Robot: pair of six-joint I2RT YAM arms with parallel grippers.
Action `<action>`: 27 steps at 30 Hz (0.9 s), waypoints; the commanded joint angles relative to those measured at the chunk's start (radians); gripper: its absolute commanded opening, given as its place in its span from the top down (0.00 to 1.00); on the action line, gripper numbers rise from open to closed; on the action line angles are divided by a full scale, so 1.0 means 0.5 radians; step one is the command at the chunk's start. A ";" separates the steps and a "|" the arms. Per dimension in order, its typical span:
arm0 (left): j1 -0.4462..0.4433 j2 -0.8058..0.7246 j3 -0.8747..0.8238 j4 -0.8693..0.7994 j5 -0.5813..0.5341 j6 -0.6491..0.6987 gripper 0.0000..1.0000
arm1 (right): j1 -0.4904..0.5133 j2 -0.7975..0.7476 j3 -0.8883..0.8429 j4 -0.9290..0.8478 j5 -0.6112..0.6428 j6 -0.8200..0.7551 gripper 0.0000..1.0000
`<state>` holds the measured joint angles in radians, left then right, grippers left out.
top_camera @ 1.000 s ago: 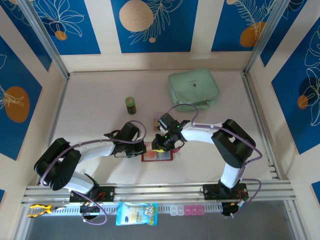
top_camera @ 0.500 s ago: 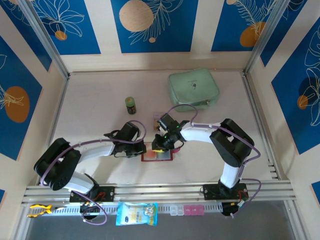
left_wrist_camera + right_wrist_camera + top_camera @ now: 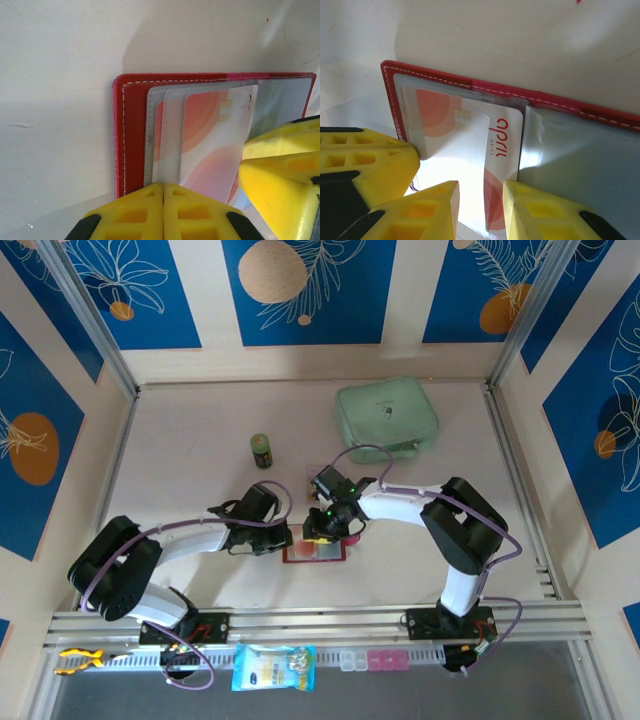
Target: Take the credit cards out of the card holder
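We find the left gripper [image 3: 163, 190] clenched: in its wrist view the two yellow fingers meet along one seam with no gap, and their tips sit at the near edge of the card holder [image 3: 131, 135]. We cannot tell whether a sleeve edge is caught between them. The right gripper [image 3: 480, 189] is released, jaws partly apart. Its fingertips [image 3: 435, 210] stand on either side of a strip of the credit card [image 3: 470, 145], which shows through the gap. We cannot tell whether the tips touch the card.

The credit card is white with red-orange circles and red lettering. It lies flat in the open card holder, one part hazed under a clear sleeve [image 3: 407, 95] and the rest bare. In the left wrist view the same card [image 3: 215, 145] lies on stacked clear sleeves, with a yellow finger of the right gripper just beside its right edge.

In the top view, the card holder [image 3: 315, 552] lies open on the table [image 3: 190, 430], near the front middle. The left gripper [image 3: 282, 538] stands at its left edge and the right gripper [image 3: 322, 530] over its far edge. A small green jar [image 3: 261, 450] stands farther back. A mint-green pouch [image 3: 387, 418] lies well apart at the back, slightly right of centre.
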<state>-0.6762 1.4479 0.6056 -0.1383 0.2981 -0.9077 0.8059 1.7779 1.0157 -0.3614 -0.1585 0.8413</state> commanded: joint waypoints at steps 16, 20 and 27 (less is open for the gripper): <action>0.025 -0.034 0.071 -0.024 0.105 0.023 0.94 | -0.005 -0.140 0.022 -0.087 0.007 -0.019 0.70; 0.024 -0.012 0.079 0.033 0.150 0.005 0.97 | -0.016 -0.153 0.007 -0.087 0.009 -0.022 0.70; 0.015 0.043 0.043 0.106 0.177 -0.023 0.99 | -0.034 -0.152 -0.018 -0.087 0.010 -0.021 0.70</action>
<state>-0.6743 1.4544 0.6209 -0.1059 0.3618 -0.9112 0.7963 1.7306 1.0191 -0.3832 -0.1558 0.8387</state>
